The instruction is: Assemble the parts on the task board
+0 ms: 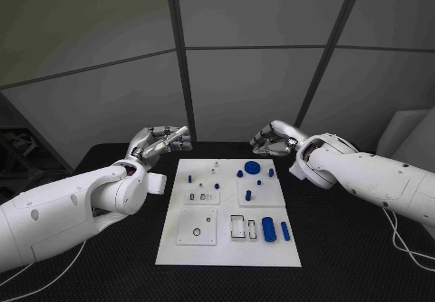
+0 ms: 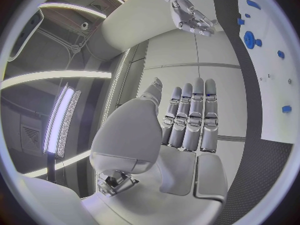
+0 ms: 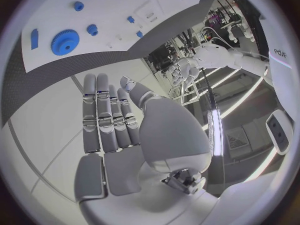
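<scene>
At the left of the head view, the robot's silver many-fingered left hand [image 1: 161, 143] is raised above the far left edge of the black desk [image 1: 335, 251], holding nothing; in its own wrist view its fingers [image 2: 190, 117] lie straight and side by side, thumb apart.

In the middle of the frame lies the flat white rectangular task board [image 1: 227, 255], well apart from both hands. On it — toward the top — sits a round blue toothed gear [image 1: 252, 167] with several small blue pegs near it, one at [image 1: 190, 178]. Lower right on the board a thick blue cylinder [image 1: 268, 228] lies beside a thinner blue rod [image 1: 285, 231], next to a rectangular slot [image 1: 237, 227]. A round hole [image 1: 197, 232] shows in the lower left square plate.

At upper right of centre, the silver right hand [image 1: 275, 139] hangs over the desk's far edge — empty too, fingers [image 3: 106, 120] extended together in its wrist view.
</scene>
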You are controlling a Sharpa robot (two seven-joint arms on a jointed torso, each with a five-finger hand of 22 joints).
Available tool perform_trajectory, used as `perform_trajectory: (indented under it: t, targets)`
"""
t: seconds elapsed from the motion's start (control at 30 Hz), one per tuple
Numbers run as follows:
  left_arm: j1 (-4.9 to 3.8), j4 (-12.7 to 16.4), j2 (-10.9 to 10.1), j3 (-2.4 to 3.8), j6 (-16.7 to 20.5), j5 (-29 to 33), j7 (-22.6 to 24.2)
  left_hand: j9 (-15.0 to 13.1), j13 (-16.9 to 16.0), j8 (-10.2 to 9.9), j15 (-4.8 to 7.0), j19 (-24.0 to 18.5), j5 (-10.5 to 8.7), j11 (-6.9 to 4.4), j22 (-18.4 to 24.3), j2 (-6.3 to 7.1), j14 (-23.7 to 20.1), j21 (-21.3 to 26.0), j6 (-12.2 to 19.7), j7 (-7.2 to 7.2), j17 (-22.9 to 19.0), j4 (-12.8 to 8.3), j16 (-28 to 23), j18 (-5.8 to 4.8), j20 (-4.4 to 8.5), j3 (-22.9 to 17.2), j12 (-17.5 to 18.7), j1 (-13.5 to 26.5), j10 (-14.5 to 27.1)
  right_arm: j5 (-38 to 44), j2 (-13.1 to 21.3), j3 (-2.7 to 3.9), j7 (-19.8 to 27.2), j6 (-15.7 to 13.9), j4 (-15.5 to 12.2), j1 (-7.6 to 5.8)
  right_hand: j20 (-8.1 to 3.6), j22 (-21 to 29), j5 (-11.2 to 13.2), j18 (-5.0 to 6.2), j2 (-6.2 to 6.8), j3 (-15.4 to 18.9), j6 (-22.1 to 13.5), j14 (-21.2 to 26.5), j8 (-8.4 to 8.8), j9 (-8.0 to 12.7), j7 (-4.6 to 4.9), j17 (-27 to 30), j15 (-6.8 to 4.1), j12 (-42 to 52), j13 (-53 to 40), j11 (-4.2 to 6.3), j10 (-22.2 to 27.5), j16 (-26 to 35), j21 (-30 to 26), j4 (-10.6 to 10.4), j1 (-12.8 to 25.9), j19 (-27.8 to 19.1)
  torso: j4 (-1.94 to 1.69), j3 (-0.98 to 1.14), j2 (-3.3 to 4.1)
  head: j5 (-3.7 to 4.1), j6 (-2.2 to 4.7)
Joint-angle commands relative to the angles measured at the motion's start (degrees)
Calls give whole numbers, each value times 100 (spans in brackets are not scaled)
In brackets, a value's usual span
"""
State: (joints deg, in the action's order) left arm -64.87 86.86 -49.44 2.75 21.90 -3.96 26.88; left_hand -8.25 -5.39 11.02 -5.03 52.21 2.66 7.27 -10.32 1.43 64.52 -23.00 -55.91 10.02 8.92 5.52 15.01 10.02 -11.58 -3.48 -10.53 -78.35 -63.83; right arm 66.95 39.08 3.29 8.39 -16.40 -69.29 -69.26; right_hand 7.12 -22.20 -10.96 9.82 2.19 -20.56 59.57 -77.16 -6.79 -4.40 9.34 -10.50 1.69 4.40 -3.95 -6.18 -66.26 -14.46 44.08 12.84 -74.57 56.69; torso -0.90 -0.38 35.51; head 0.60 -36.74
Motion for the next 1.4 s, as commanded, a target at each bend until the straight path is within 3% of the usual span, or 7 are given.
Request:
perform_trajectory:
  t: [0.03,0.23,0.4,0.57,0.83,1.07,1.4]
  targets:
    - [-5,236,-78,7,-211,-300,-138,9,14,-38,-13,17,29,6,-3,5,40,-29,-24,28,16,-38,20,43,4,9,50,-21,-26,1405,-27,2,-516,555,-58,-56,-73,-227,-20,78,121,-123,147,-418,81,3,-54,-266,-114,-73,-17,94,-227,-169,409,-23,32,151,-61,-29,195,37,36]
    - [0,631,-220,9,-197,-324,-133,50,82,-207,-109,-37,28,85,9,7,-265,-26,75,87,22,-106,-142,9,-41,62,260,24,85,2197,-59,3,-929,668,-219,-95,-161,-600,-10,50,191,-293,269,-778,172,-7,-116,-759,-225,-86,-55,179,-431,-602,885,-81,80,439,-108,-53,382,68,75]
    - [11,834,-279,10,-218,-329,-132,65,111,-297,-162,-43,28,126,1,-13,-457,-59,111,119,32,-162,-237,3,-79,96,371,57,128,2644,-110,3,-1209,800,-321,-103,-171,-1813,80,-140,274,-424,308,-894,265,-12,-122,-1161,-238,-94,-20,168,-267,-1001,1726,-189,174,1060,-116,-73,497,83,67]
    - [16,896,-290,11,-236,-329,-136,67,115,-315,-170,-39,28,132,-4,-28,-487,-73,112,125,41,-169,-250,4,-86,105,393,77,127,2838,-160,3,-1349,839,-342,-106,-155,-2754,143,-288,364,-499,257,-926,315,-5,-100,-1503,-212,-101,9,140,-88,-1438,2345,-295,241,1510,-133,-77,556,89,68]
    - [18,939,-295,11,-272,-329,-153,70,123,-375,-162,48,29,143,-48,-61,-472,-176,117,143,105,-207,-199,20,-91,139,461,123,125,3037,-259,3,-1516,751,-324,-108,-107,-3467,166,-392,520,-461,-66,-816,315,37,-114,-1940,-168,-90,0,78,381,-1990,2824,-405,175,1796,-151,-81,596,90,69]
    - [19,936,-296,11,-297,-329,-163,71,125,-390,-164,55,31,145,-56,-82,-484,-196,119,147,121,-219,-189,20,-92,137,479,124,126,3070,-339,2,-1584,804,-285,-110,-79,-4363,168,-536,530,-420,-157,-820,312,28,-136,-3126,-153,-88,-28,57,445,-3296,3385,-532,83,2166,-138,-75,609,85,58]
    - [18,916,-282,11,-363,-329,-160,73,128,-417,-171,44,32,155,-65,-111,-512,-214,127,162,143,-239,-178,16,-94,136,508,127,134,3075,-514,2,-1609,991,-130,-112,-55,-5058,178,-653,497,-460,-210,-830,310,24,-165,-3918,-135,-87,-50,53,390,-4188,3784,-621,18,2463,-141,-78,622,88,9]
